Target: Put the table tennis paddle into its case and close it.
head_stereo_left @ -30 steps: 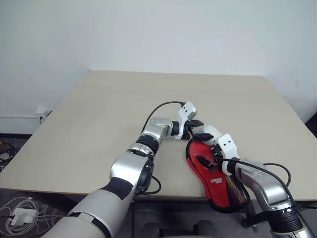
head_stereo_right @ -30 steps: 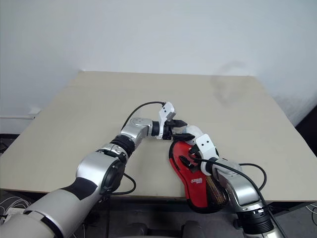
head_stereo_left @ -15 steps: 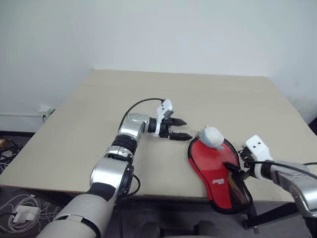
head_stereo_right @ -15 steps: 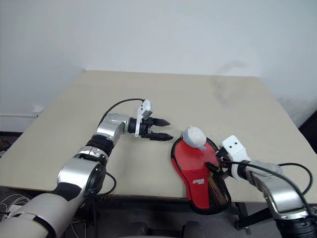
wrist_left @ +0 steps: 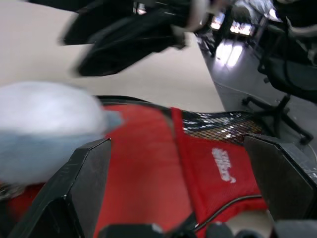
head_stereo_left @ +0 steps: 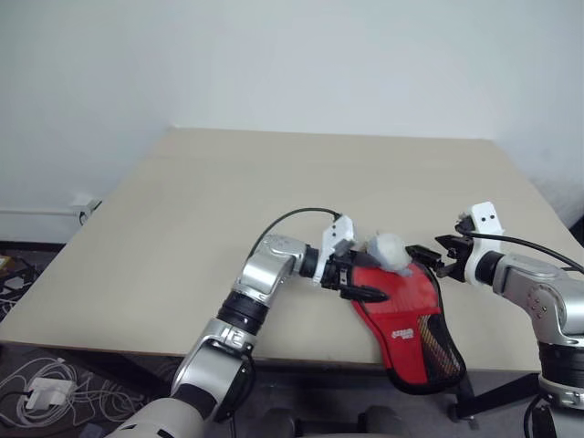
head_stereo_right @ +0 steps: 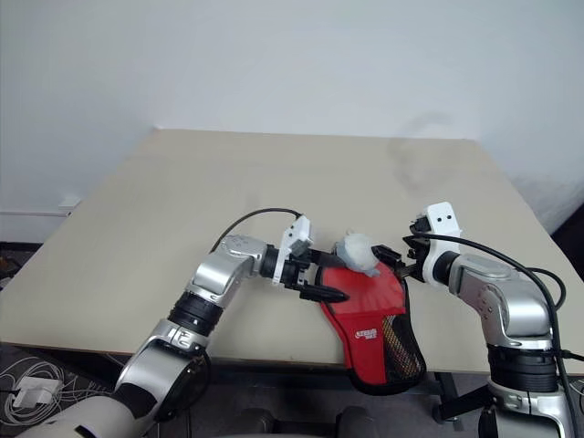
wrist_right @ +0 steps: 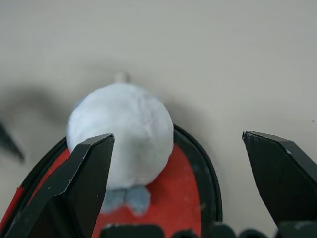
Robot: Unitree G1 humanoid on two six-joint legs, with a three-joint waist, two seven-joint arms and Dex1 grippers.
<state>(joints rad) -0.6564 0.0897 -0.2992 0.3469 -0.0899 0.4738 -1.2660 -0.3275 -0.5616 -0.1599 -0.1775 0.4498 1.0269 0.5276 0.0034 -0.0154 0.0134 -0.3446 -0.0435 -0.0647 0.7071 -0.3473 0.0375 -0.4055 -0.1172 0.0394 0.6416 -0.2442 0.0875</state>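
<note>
The red case [head_stereo_left: 401,306] lies flat near the table's front edge, white logo and mesh side up, its narrow end hanging over the edge. A white fluffy ball [head_stereo_left: 388,251] rests on its round far end. My left gripper [head_stereo_left: 363,279] is open at the case's left rim, its fingers [wrist_left: 84,183] straddling the red cloth [wrist_left: 148,163]. My right gripper [head_stereo_left: 425,258] is open just right of the ball [wrist_right: 121,134], beside the case's far right rim. The table tennis paddle is hidden.
The beige table [head_stereo_left: 274,182] stretches wide to the left and back, up to a white wall. Its front edge [head_stereo_left: 301,356] runs under the case's narrow end. Cables and a power brick [head_stereo_left: 41,397] lie on the floor at the left.
My left gripper swung out to the left over the table, then came back to the case's left rim. My right gripper rose from the case's mesh end to beside its round far end.
</note>
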